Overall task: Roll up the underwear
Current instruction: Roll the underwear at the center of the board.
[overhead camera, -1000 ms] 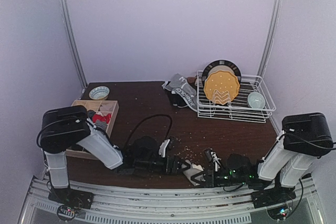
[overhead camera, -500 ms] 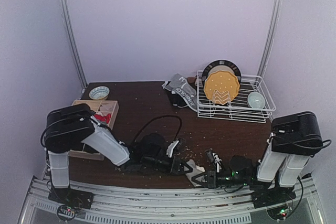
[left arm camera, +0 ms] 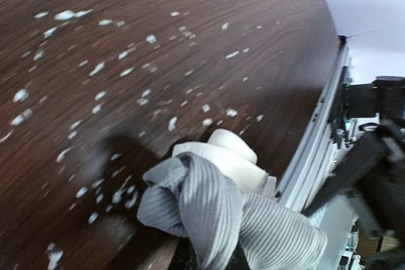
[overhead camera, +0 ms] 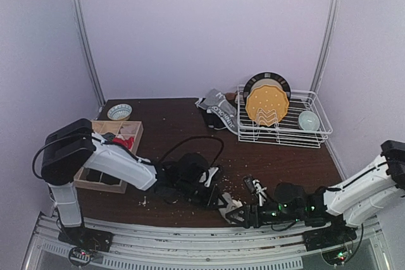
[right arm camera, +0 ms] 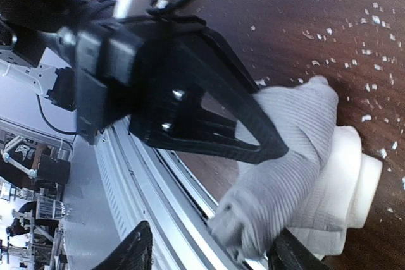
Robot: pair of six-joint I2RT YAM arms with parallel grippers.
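Nearest to me, at the table's [overhead camera: 171,131] front edge, both my arms lay low and stretched toward each other. The left reached in from the left, the right ran along the edge from the right, and their wrists almost met.

My left gripper [overhead camera: 223,202] was closed on the underwear [overhead camera: 233,207]. My right wrist camera showed its black fingers [right arm camera: 253,147] pinching the grey ribbed cloth [right arm camera: 297,150], and in its own camera the cloth [left arm camera: 215,213] bunched up right at the fingers. My right gripper [right arm camera: 212,254] stood wide, a finger to either side of the bundle's lower end, holding nothing that I could see.

The underwear was a short, thick bundle, grey rib wrapped over a white rolled part [left arm camera: 221,156]. In my right wrist's view its long axis ran aslant from the table surface down toward the edge. From above it was too small to judge which way it pointed.

White flecks [overhead camera: 190,197] dotted the wood around it. Farther off to the left was a wooden box [overhead camera: 114,150], and at the far side a heap of underwear [overhead camera: 218,110] lay just beside a dish rack [overhead camera: 285,132] holding a plate [overhead camera: 267,104].
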